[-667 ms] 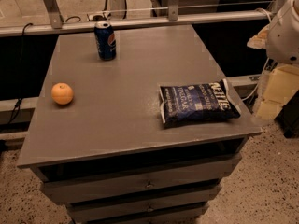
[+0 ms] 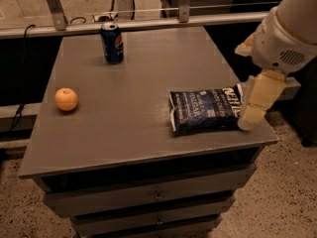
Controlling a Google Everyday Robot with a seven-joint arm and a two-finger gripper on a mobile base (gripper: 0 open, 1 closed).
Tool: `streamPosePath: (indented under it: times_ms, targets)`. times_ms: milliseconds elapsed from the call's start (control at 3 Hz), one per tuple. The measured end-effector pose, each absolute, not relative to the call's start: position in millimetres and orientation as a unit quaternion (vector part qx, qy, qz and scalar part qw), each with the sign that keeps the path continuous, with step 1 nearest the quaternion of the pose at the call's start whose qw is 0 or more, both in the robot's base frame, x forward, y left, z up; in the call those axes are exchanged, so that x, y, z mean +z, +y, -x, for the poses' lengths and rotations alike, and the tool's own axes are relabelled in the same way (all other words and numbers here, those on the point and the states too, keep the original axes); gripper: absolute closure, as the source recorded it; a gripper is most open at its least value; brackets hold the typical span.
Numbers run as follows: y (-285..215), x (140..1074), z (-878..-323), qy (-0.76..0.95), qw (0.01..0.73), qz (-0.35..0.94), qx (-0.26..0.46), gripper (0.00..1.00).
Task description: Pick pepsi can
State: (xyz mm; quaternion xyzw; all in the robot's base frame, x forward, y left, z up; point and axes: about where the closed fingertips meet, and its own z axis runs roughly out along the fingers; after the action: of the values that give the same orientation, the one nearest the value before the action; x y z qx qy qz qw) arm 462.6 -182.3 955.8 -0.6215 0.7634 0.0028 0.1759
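Observation:
The pepsi can (image 2: 112,43) is a dark blue can with a silver top and a round logo. It stands upright near the far left edge of the grey table (image 2: 133,128). My gripper (image 2: 251,117) hangs at the table's right edge. It is just past the right end of a flat dark blue chip bag (image 2: 205,110), far from the can, and holds nothing that I can see. The white arm (image 2: 282,33) rises above it at the upper right.
An orange (image 2: 66,99) lies on the left side of the table. The chip bag lies at the front right. A metal rail (image 2: 148,23) runs behind the table's far edge. Drawers (image 2: 153,197) sit below the tabletop.
The gripper and arm have moved left, from beyond the table's right edge to the end of the chip bag. The can, orange and bag have not moved.

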Motion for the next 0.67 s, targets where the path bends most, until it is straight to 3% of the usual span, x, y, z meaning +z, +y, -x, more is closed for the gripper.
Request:
streamPosePath:
  times_ms: [667]
  targets:
    - [-62.0, 925.1, -570.7, 0.733, 0.260, 0.623, 0.081, 0.00]
